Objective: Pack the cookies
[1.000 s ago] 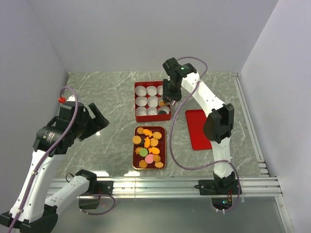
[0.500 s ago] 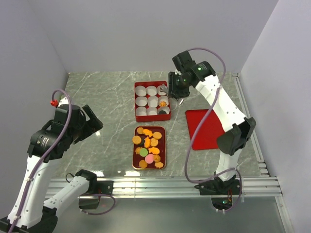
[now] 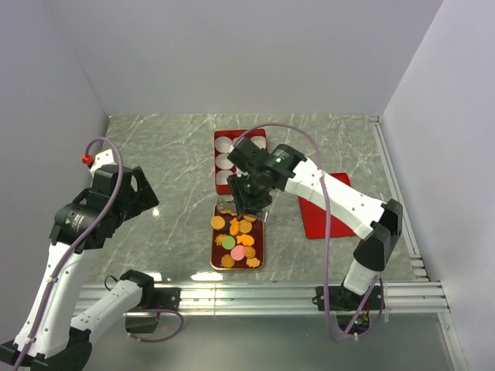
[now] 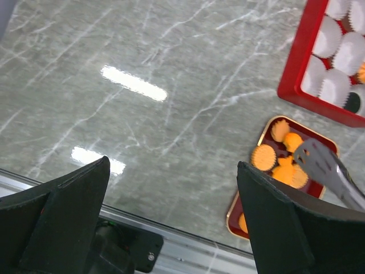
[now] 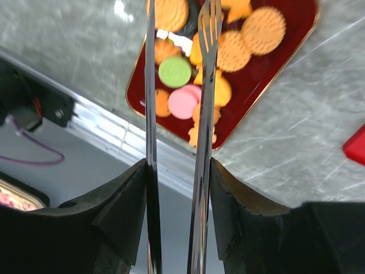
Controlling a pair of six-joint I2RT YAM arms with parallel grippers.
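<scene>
Golden-orange, green and pink coin-sized cookies [image 3: 236,236] are spread in a dark red, gold-rimmed rectangular tray [image 3: 213,259] on the grey marbled table [image 3: 155,147]. The tray is set just in front of a red box [image 3: 216,158] of white paper cups [image 3: 225,144]. Slim metal tongs [image 5: 208,85] are clamped in the jaws of the right gripper [image 5: 178,165], their blades parted above the tray's cookies. The left gripper [image 4: 172,165] is spread wide over the table left of the tray, with nothing gripped.
</scene>
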